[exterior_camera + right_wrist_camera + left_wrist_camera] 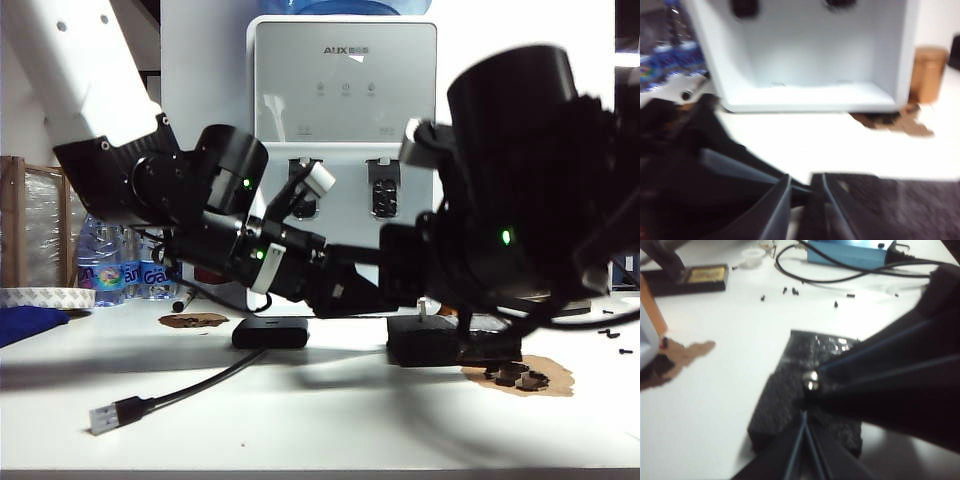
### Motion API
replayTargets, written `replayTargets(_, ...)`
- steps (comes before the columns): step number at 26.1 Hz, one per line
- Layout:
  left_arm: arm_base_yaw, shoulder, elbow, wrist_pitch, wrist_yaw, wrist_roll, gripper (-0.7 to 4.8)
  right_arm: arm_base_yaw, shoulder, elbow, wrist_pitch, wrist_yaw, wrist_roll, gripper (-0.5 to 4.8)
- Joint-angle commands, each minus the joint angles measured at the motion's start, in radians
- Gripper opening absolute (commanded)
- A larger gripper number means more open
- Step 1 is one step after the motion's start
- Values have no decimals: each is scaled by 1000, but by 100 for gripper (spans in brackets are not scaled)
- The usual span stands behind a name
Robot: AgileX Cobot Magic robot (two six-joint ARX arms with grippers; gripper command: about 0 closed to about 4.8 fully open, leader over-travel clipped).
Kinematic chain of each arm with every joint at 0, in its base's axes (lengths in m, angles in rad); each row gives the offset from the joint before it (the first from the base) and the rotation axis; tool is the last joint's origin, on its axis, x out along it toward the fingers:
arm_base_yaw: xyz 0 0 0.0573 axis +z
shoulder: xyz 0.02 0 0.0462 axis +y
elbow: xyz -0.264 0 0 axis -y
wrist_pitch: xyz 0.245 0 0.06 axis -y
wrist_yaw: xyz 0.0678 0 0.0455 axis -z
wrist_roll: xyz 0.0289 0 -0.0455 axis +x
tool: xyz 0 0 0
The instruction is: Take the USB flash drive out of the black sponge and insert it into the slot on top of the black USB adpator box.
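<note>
Looking across the white table (330,430) in front of the grey-and-white water dispenser (345,90), I see both black arms crowd in over one small spot, and that crowding is the first worry. The right gripper (807,179) reaches in from the right side of the table and the left gripper (803,415) from the left, so close together that a careless lift could knock one against the other. Under them sits the low black foam sponge (777,405), slightly right of centre on the table, with one end glossy-wrapped. The left gripper's fingers come together at the tips with nothing visible between them and seem to rest on the foam. If that is meant to pin it down, a light press may let the whole block rise with the pull. The small flat black USB adaptor box (270,332) lies well apart to the left of the sponge. Its black cable trails forward to a silver plug (105,416), and a sweeping arm could snag this and drag the box off line. The tiny silvery USB flash drive (811,380) stands in the top of the sponge, right at the tip of the right gripper. That gripper's fingers stand narrow, but I cannot tell whether they actually pinch the drive. With so little metal to bite on, I judge a shallow or skewed grip likely to slip, or to tilt the drive and spoil the insertion.
</note>
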Motion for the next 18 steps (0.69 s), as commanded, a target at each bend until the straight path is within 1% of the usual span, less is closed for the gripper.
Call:
replayTargets(1,1,-1,3,-17,12,6,-4,-20,32,2,53,1,35,111)
replayTargets(5,1,-1,3,-4,27,6,-4,-51,37,2,62,-11,2,121)
replayTargets(9,1,-1,4,38,25,5,-4,-54,36,2,126,-79,-89,121)
replayTargets(13,2,-1,4,122,26,1,-4,-54,26,2,165,-77,-137,127)
replayTargets(14,3,-2,4,138,23,1,-4,-54,16,2,165,-75,-161,131)
replayTargets(15,3,-1,4,151,14,1,-4,-54,2,2,163,-60,-219,133)
replayTargets(16,-1,-1,4,152,-2,1,-4,-55,0,2,161,-50,-247,135)
replayTargets(17,-6,0,4,152,-2,2,-4,-56,0,2,151,-45,-247,138)
replayTargets(18,-19,3,6,152,-1,2,-4,-63,0,2,115,-33,-230,158)
